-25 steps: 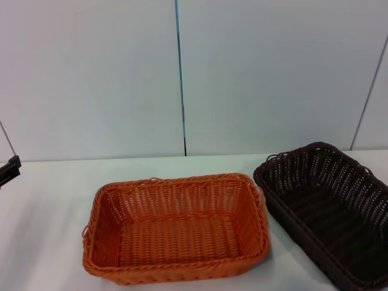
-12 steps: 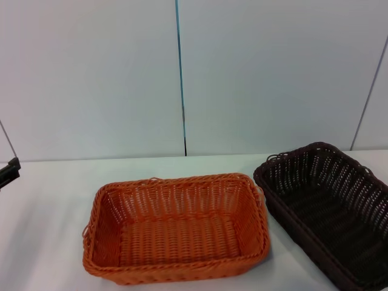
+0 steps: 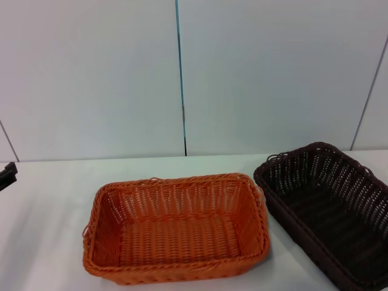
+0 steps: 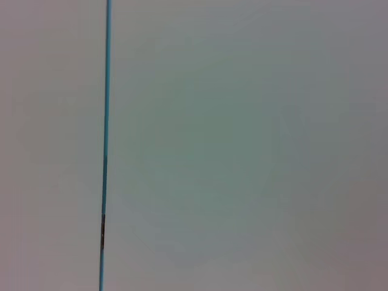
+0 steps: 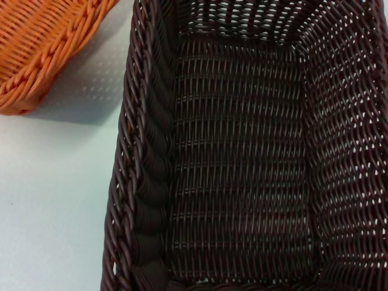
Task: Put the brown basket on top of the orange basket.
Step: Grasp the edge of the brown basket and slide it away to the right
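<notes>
We see only a dark sliver of the left tool (image 3: 7,174) at the far left edge of the head view, low over the white bench (image 3: 48,206) and well apart from both baskets; we cannot tell how far it is opened. Its wrist camera faces a plain wall panel (image 4: 242,145) with a thin blue seam (image 4: 107,91). The right arm is out of the head view, and its wrist camera looks straight down into the brown basket (image 5: 242,163); we see no right tool there.

The orange basket (image 3: 176,227) sits on the bench at centre. The brown basket (image 3: 330,209) rests just to its right, angled, near but not touching it.
</notes>
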Robot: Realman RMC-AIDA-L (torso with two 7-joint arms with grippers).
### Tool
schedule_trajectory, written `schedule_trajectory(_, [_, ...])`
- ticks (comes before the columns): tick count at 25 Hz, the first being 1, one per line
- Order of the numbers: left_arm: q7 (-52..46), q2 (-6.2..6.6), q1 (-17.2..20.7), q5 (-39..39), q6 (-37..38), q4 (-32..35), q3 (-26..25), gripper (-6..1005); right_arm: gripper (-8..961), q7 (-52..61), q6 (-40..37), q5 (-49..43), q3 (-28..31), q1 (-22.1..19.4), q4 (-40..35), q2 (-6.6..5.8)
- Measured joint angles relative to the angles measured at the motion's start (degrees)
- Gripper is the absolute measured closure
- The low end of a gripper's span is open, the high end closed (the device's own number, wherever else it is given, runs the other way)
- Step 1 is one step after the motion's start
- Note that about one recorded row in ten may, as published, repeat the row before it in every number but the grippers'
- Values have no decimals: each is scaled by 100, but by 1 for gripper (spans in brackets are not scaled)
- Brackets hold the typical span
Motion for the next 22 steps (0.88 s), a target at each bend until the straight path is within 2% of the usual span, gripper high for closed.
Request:
schedule_trajectory(4, [-9, -18, 0, 0, -13, 0, -1, 93, 211, 623, 92, -7, 113, 0, 15, 6])
schedule_trajectory(11, [-10, -19, -27, 0, -24, 26, -1, 93, 211, 1793, 344, 27, 642, -74, 66, 27])
schedule_trajectory(14, [-18, -13, -48, 0, -26, 28, 6, 94, 212, 1877, 506, 429, 1153, -61, 84, 77])
schedule_trajectory(19, [-21, 4, -59, 0, -27, 25, 10, 94, 212, 1885, 482, 1613, 2240, -134, -96, 68])
schedule_trajectory(22, [-10, 24, -63, 0, -13, 61, 6, 94, 212, 1885, 456, 1681, 2420, -193, -111, 57])
